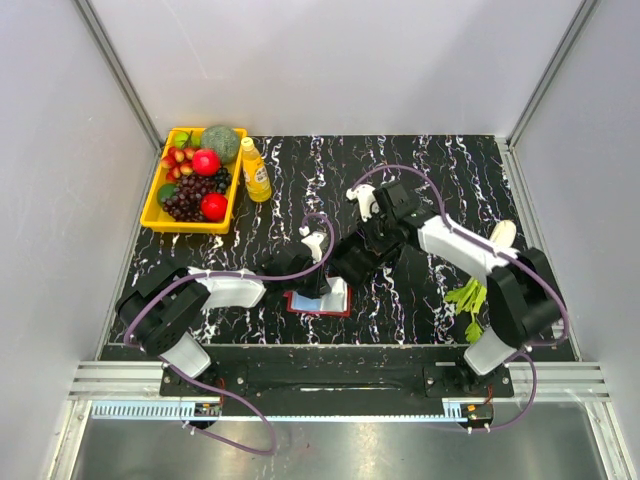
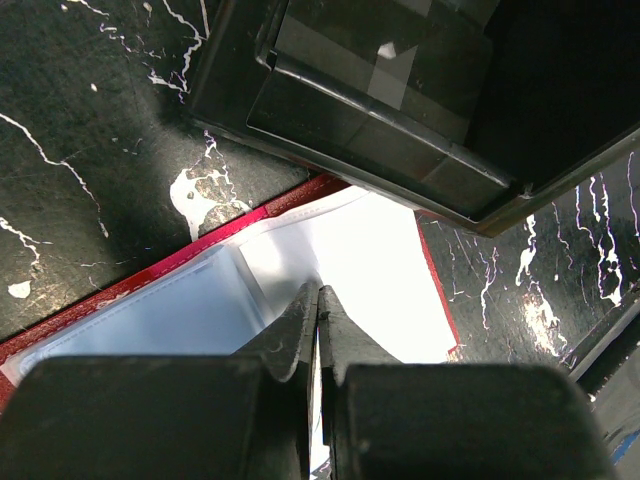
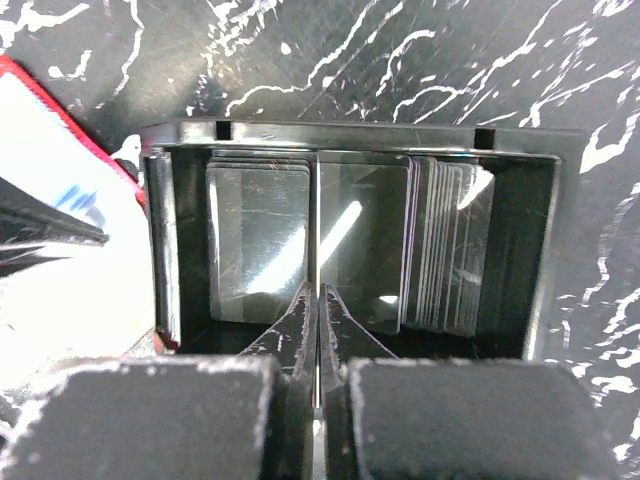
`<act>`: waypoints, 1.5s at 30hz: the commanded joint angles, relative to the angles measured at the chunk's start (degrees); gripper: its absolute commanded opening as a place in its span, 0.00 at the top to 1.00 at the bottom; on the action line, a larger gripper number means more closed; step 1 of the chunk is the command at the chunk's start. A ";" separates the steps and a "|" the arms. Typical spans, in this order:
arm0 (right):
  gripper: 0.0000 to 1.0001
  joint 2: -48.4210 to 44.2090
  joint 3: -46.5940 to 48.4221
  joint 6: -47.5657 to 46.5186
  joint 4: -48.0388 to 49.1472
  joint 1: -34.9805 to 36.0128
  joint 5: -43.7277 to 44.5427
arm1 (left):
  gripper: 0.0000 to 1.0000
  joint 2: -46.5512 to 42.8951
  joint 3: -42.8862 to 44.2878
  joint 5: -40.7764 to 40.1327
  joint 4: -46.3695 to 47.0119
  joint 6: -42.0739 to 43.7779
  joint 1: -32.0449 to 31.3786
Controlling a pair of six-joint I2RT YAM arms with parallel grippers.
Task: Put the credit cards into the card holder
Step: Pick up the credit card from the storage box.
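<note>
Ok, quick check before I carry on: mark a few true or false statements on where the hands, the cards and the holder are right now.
1. The left hand is shut, over the card holder. True.
2. The right hand is wide open. False: it is shut, over the black box.
3. Credit cards stand on edge inside the black box. True.
4. The card holder lies folded shut. False: it lies open, pale inside facing up.
5. The yellow fruit tray sits at the near right. False: it is at the far left corner.

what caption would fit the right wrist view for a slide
Right gripper, jaws shut, over a black box of cards, red card holder at left.
</note>
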 commanded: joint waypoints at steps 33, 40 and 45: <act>1.00 -37.13 -39.67 -38.55 47.82 17.44 15.27 | 1.00 -1.79 -0.13 -3.79 1.99 -2.03 0.65; 1.00 -42.94 -38.36 -47.43 42.12 21.83 15.09 | 1.00 -1.79 -0.31 -2.91 2.78 -3.00 1.35; 1.00 -47.07 -35.64 -52.45 37.29 27.28 17.55 | 1.00 -2.32 -0.48 -2.91 2.26 -3.00 1.79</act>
